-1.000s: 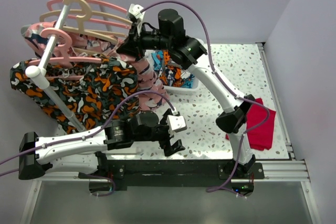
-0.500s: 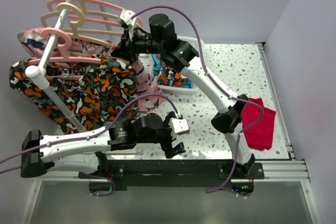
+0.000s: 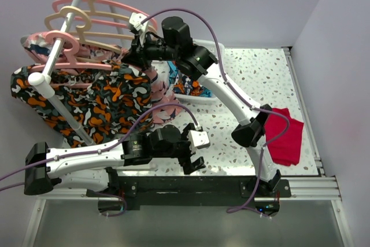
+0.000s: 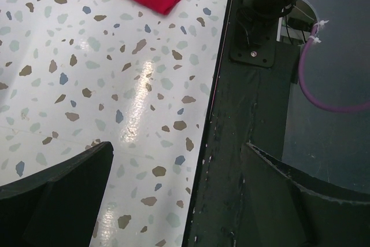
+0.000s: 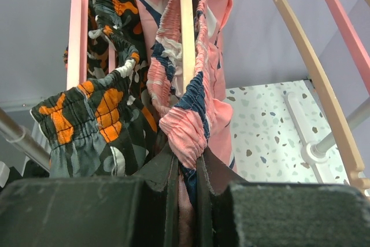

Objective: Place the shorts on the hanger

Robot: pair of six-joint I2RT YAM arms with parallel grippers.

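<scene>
We see the shorts [image 5: 193, 117] gathered by their elastic waistband around one tan arm of the hanger [image 5: 186, 33]. The salmon cloth with its navy and white print is bunched on both sides of that arm and trails below it. The right pincer [image 5: 188, 169] is clenched on the lowest fold of the waistband, its two fingers pressed close with fabric between them. From above, the shorts [image 3: 163, 88] hang to the right of the rail [image 3: 58, 56], beyond the black-orange-white garment [image 3: 87, 96] that is draped beside the rail and touches the shorts. Pink hangers [image 3: 101, 13] and a further tan one hook over the rail higher up. Right of the rail and past the shorts, a white basket [image 3: 199, 96] of patterned cloth sits on the speckled surface [image 3: 260, 73]. Far right of the rail lies a red cloth [image 3: 286, 137]. The left pincer [image 4: 176, 148] is released and holds nothing, low over the surface's near edge, well apart from the rail.
</scene>
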